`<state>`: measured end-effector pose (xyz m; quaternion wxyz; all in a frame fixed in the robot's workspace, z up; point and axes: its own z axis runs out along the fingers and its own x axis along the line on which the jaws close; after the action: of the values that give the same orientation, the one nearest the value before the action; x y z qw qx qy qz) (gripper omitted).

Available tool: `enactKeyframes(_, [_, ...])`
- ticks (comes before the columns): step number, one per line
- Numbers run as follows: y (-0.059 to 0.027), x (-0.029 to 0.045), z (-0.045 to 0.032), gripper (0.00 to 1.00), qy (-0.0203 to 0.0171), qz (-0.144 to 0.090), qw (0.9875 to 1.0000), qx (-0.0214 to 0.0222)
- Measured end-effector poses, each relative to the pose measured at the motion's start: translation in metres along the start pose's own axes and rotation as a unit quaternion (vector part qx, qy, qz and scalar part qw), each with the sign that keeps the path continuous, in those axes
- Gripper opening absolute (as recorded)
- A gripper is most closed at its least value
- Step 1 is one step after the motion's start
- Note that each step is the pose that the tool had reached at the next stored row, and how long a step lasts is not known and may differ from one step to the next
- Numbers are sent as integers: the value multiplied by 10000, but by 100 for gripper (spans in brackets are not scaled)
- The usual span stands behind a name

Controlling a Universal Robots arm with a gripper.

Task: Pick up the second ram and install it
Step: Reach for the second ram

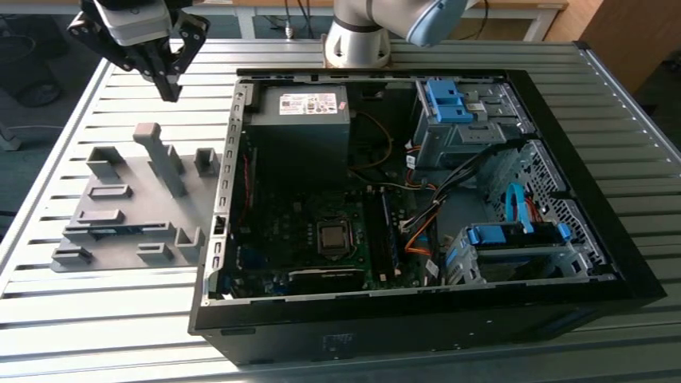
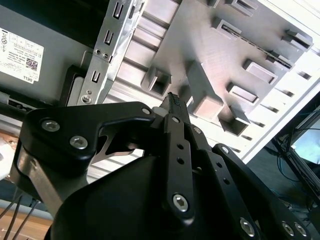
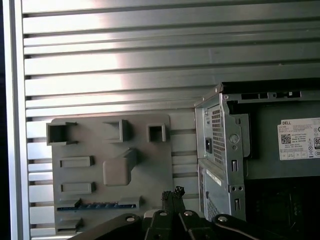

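Observation:
The second ram (image 1: 120,230) is a thin blue-green stick lying on edge in a slot of the grey fixture plate (image 1: 123,206), near the plate's front in the exterior view. In the first wrist view the ram (image 3: 95,205) shows as a blue strip between two grey blocks. My gripper (image 1: 168,92) hangs high above the table behind the plate, well apart from the ram. Its fingers are shut together and hold nothing; their closed tips also show in both wrist views (image 3: 172,193) (image 2: 173,99).
An open computer case (image 1: 229,199) lies on the slatted metal table (image 1: 107,327), on the exterior view's right of the plate. Inside are the motherboard (image 1: 319,231), a power supply (image 1: 303,112), cables and blue drive cages (image 1: 511,239). Tall grey blocks (image 1: 162,159) stand on the plate.

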<state>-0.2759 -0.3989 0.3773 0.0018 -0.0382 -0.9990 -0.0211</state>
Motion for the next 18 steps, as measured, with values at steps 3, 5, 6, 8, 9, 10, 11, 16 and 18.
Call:
enactKeyframes(3, [-2,21,0,11,0,0,10000,0])
enactKeyframes(5, [-3,34,1,11,0,0,10000,0])
enactKeyframes(6, [-3,41,1,11,0,0,10000,0])
enactKeyframes(8, [-4,54,1,11,0,0,10000,0])
enactKeyframes(9, [-5,59,1,11,0,0,10000,0])
enactKeyframes(10, [-5,65,1,11,0,0,10000,0])
enactKeyframes(11, [-6,71,2,11,0,0,10000,0])
enactKeyframes(16, [-8,106,2,11,0,0,10000,0])
enactKeyframes(18, [-9,120,2,11,0,0,10000,0])
